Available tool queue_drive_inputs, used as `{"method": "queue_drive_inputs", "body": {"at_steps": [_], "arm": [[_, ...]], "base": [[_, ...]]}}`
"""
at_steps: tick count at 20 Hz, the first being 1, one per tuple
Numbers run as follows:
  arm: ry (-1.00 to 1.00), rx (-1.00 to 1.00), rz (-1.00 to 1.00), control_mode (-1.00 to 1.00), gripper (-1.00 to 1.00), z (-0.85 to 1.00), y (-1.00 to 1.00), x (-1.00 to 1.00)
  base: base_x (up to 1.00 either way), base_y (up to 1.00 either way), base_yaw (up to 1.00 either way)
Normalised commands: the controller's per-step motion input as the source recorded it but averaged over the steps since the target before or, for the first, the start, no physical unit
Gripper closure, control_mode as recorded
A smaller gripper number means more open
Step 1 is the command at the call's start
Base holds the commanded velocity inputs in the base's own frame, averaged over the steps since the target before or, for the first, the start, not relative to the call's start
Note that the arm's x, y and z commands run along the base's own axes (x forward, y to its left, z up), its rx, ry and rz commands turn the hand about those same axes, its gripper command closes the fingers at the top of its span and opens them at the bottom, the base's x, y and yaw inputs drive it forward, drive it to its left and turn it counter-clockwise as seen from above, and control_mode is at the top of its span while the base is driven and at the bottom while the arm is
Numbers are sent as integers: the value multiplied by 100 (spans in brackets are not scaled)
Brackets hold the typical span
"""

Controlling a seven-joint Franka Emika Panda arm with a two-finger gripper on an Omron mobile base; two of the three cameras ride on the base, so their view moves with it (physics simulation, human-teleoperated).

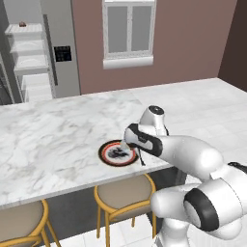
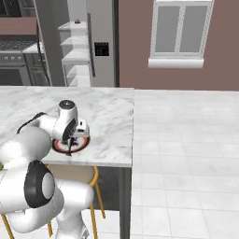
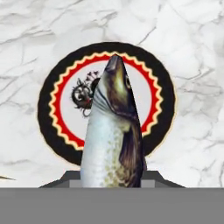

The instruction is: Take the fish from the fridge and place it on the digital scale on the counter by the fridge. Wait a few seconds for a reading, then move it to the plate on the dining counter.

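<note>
The fish stands between my gripper's fingers in the hand view, pale belly and dark back showing, its head pointing at the plate. The plate has a black rim, a red ring and a pale centre with a dark motif. It lies on the dining counter near the front edge. My gripper hangs just over the plate, shut on the fish. From the right the gripper sits above the plate. The fridge stands far behind with its door open.
Tan round stools are tucked under the counter's front edge. The counter's right end drops to open tiled floor. White fridge shelves show at the back left, and a stove stands beside them.
</note>
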Motion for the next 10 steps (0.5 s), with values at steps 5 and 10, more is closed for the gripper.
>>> {"method": "queue_drive_inputs", "body": {"at_steps": [5,10], "arm": [[37,0,0,-100,100,0,0,38],[33,0,0,-100,100,0,0,0]], "base": [[0,0,0],[0,0,0]]}}
